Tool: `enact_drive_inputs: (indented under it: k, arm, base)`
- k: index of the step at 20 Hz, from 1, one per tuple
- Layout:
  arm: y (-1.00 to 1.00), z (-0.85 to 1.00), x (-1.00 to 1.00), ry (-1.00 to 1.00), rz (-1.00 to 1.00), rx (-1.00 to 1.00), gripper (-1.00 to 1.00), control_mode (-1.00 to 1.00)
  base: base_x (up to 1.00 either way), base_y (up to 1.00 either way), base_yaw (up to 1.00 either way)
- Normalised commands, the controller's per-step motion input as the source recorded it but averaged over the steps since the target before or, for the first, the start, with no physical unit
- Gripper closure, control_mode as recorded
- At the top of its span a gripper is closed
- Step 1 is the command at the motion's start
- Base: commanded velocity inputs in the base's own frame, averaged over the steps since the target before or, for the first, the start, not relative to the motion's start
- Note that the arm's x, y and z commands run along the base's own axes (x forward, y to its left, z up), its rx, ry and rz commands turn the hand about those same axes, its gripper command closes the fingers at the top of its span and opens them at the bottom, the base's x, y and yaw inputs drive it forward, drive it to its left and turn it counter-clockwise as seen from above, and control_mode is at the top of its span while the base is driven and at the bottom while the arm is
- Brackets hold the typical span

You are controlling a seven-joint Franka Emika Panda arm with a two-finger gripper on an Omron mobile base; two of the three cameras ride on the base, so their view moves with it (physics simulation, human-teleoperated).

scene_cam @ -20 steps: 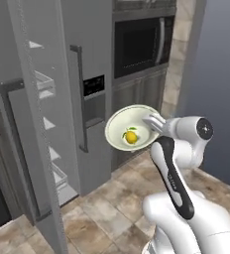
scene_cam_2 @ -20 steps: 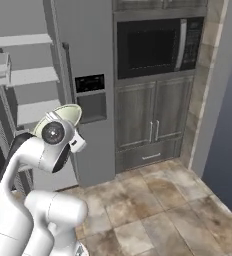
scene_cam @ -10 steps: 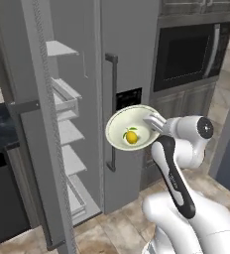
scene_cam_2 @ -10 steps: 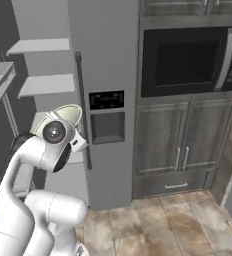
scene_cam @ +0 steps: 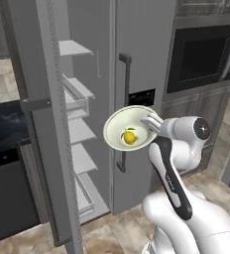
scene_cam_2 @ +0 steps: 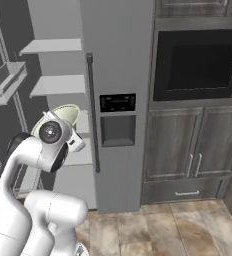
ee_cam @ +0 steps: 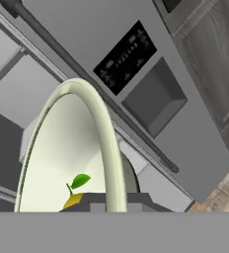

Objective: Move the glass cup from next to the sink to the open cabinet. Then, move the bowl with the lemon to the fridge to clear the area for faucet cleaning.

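My gripper (scene_cam: 149,120) is shut on the right rim of the cream-white bowl (scene_cam: 118,130), holding it tilted in mid-air. The yellow lemon (scene_cam: 129,137) lies inside it. In the hand view the bowl's rim (ee_cam: 106,143) runs up from my gripper (ee_cam: 111,201), and the lemon (ee_cam: 73,200) peeks out with its green leaf. The grey fridge (scene_cam: 137,59) stands just behind the bowl. Its left door (scene_cam: 42,124) is swung open and its white shelves (scene_cam: 80,131) are bare. From the right, the bowl (scene_cam_2: 65,112) shows behind my hand. The glass cup, sink, open cabinet and faucet are out of view.
A black built-in oven (scene_cam: 201,57) sits right of the fridge, above grey-brown lower cabinets (scene_cam_2: 188,155). The fridge's dispenser panel (scene_cam_2: 117,122) and long bar handle (scene_cam_2: 92,115) face me. A dark appliance front (scene_cam: 8,198) lies left of the open door. Tiled floor (scene_cam_2: 178,225) spreads ahead.
The whole picture has shifted as the base moved: the fridge now stands closer and more central, the oven further right. The bowl with the lemon stays the same in my grip.
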Motion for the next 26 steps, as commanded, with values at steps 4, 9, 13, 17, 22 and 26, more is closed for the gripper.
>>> enact_drive_inputs:
  k: [4, 9, 13, 17, 22, 26]
  arm:
    - [0.0, 0.0, 0.0, 0.0, 0.0, 0.0, 1.0, 1.0]
    - [0.0, 0.0, 0.0, 0.0, 0.0, 0.0, 1.0, 1.0]
    - [0.0, 0.0, 0.0, 0.0, 0.0, 0.0, 1.0, 1.0]
    - [0.0, 0.0, 0.0, 0.0, 0.0, 0.0, 1.0, 1.0]
    - [0.0, 0.0, 0.0, 0.0, 0.0, 0.0, 1.0, 1.0]
    - [0.18, 0.0, 0.35, 0.02, 0.04, 0.02, 1.0, -1.0]
  base:
    - [0.0, 0.2, 0.04]
    - [0.09, 0.13, 0.06]
    - [0.53, -0.01, 0.01]
    - [0.7, 0.0, 0.01]
    - [0.57, 0.09, 0.02]
    - [0.0, 0.0, 0.0]
